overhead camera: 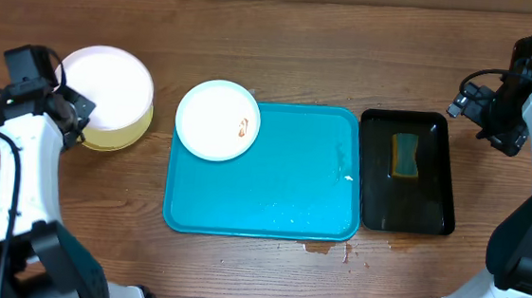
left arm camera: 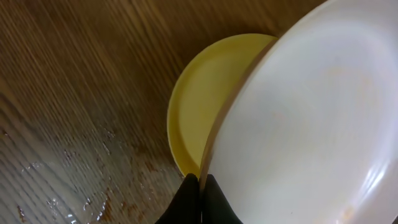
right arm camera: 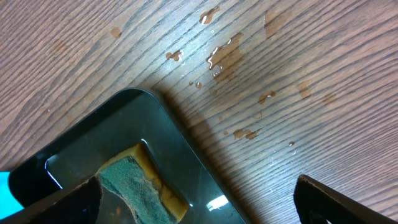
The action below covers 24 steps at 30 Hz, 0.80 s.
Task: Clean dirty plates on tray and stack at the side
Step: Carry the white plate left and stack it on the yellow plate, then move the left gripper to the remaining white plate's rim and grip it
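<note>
Roughly two-thirds through by my read: left gripper (left arm camera: 200, 186) pinched the white plate (left arm camera: 311, 118) by its rim, over the yellow plate (left arm camera: 199, 93) just beyond; smeared plate (overhead camera: 217, 118) sat uncleaned on the turquoise tray (overhead camera: 281, 198), well off; right gripper (right arm camera: 196, 202) hung spread wide, sponge (right arm camera: 137, 180) just below in the black tray (right arm camera: 93, 143).

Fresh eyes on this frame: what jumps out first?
The large turquoise rectangular plastic tray sits at the centre of the wooden table, with a round white plate with a reddish-brown smear overlapping its far-left corner. At the left, a second round white plate lies over a pale yellow round plate. At the right, a green-and-yellow sponge sits in a narrow black tray.
</note>
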Each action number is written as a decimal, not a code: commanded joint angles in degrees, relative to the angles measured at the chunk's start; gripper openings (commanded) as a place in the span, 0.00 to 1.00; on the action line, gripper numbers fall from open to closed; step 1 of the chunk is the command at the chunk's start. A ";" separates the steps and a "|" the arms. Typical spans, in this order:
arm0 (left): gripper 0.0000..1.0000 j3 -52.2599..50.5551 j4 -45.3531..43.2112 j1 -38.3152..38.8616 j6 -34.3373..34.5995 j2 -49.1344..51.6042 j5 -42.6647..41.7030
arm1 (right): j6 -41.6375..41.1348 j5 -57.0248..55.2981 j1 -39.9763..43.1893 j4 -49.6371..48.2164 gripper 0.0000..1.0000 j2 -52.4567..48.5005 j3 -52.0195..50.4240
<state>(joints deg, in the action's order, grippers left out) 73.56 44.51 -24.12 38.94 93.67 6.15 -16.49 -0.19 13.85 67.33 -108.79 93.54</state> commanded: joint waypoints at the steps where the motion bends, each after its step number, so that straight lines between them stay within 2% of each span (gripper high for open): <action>1: 0.04 -0.13 -1.46 -1.38 -0.39 4.94 0.48 | -0.24 0.24 -0.04 -0.17 1.00 1.42 0.59; 7: 0.04 -0.13 -4.85 -1.46 -1.68 10.91 0.42 | -0.22 0.24 -0.04 -0.17 1.00 1.42 0.59; 8: 0.08 -0.13 -5.20 -1.46 -1.70 11.21 0.42 | -0.22 0.24 -0.04 -0.17 1.00 1.42 0.59; 9: 0.15 -0.13 -5.51 -1.44 -1.75 11.32 0.39 | -0.22 0.24 -0.04 -0.17 1.00 1.42 0.59; 11: 0.48 -0.11 -6.03 -1.44 -1.73 11.21 -1.20 | -0.22 0.24 -0.04 -0.17 1.00 1.42 0.59; 12: 0.73 -0.11 -5.97 -1.44 -1.77 11.21 -2.89 | -0.24 0.24 -0.04 -0.17 1.00 1.42 0.59; 13: 0.84 -0.11 -5.75 -1.44 -2.40 11.21 -5.05 | -0.22 0.24 -0.04 -0.17 1.00 1.40 0.59; 16: 0.90 -0.11 -4.70 -1.36 -9.40 11.21 -17.31 | -0.22 0.24 -0.04 -0.17 1.00 1.42 0.59; 20: 0.86 -0.11 -2.40 -1.07 -16.50 11.21 -34.86 | -0.22 0.24 -0.04 -0.17 1.00 1.42 0.59; 24: 0.86 -0.11 -0.37 1.44 -21.03 11.21 -44.11 | -0.22 0.24 -0.04 -0.17 1.00 1.42 0.59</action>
<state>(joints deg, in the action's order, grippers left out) 73.45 43.35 -24.95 25.26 104.92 -23.49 -16.47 -0.19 13.85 67.29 -108.79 93.54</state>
